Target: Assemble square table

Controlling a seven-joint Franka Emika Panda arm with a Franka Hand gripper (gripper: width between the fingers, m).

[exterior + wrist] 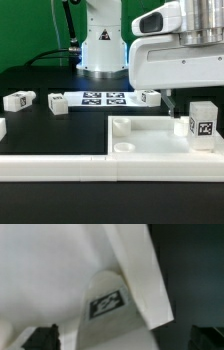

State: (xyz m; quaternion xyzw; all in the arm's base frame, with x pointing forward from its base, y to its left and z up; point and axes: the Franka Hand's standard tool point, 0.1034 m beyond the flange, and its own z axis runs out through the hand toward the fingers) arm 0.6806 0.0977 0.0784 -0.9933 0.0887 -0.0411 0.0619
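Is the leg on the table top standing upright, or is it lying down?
Upright: the leg stands on its end on the table top, taller than wide.

- Arm (100, 40): upper centre of the exterior view. Everything above its base is cut off by the top edge.
- Gripper (188, 110): upper right. The housing is cut by the top and right edges. One dark finger (171, 102) shows beside the upright leg (203, 122); the other cannot be made out.
- Table top (150, 135): lower right, running out past the right edge.
- Cut-off leg (2, 128): left edge, only a sliver in frame.
- Wrist view: soft throughout. Tag (107, 303) pattern unreadable. Dark fingertips (40, 337) clipped by the frame's edge.
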